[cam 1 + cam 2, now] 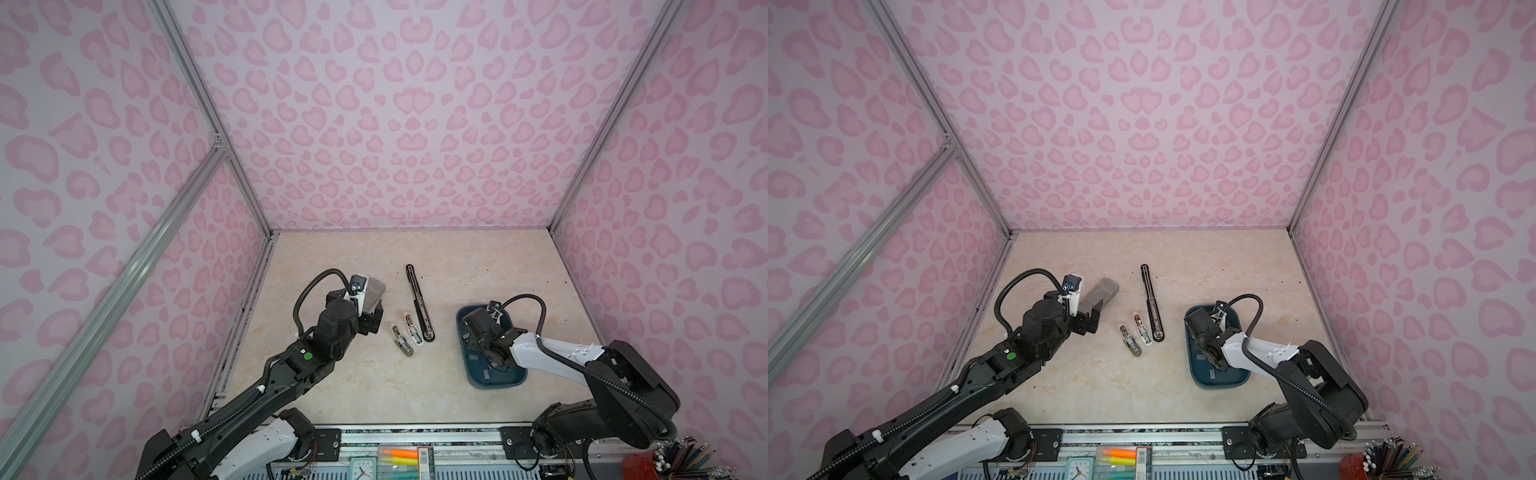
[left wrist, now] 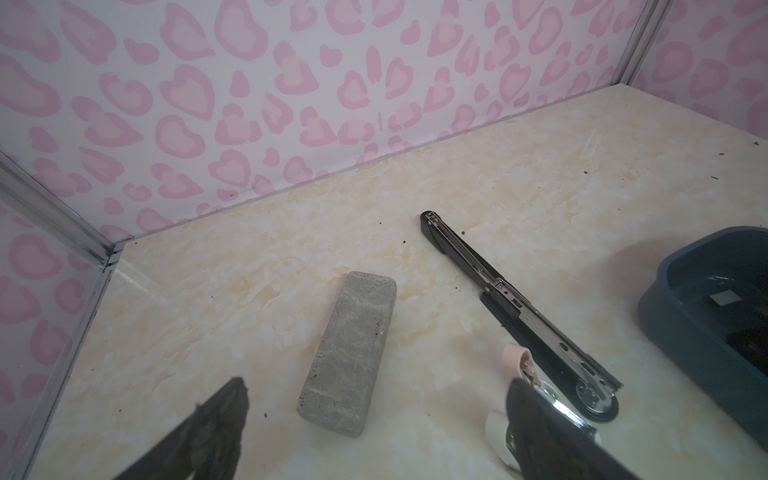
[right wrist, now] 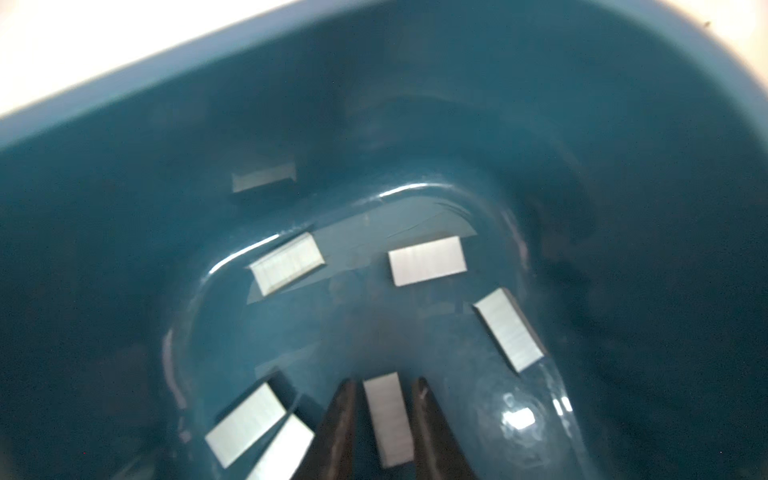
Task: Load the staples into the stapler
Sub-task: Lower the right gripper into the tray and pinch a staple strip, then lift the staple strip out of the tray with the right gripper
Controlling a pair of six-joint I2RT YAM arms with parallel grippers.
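Observation:
The black stapler (image 1: 419, 303) (image 2: 498, 286) lies opened out flat mid-table, its metal rail exposed. Several silver staples strips (image 3: 428, 261) lie in the dark blue tray (image 1: 494, 386) (image 3: 415, 104) on the right. My right gripper (image 3: 383, 382) reaches down into the tray. Its fingers sit close against both long sides of one staples strip (image 3: 388, 419), which rests on the tray floor. My left gripper (image 2: 376, 386) (image 1: 372, 320) hangs open and empty left of the stapler, well above the table.
A big grey speckled block (image 2: 349, 353) (image 1: 376, 289) lies just ahead of the left gripper. A small pink-and-white stapler (image 1: 411, 330) and a small olive one (image 1: 402, 347) lie beside the black stapler's near end. Pink patterned walls enclose three sides.

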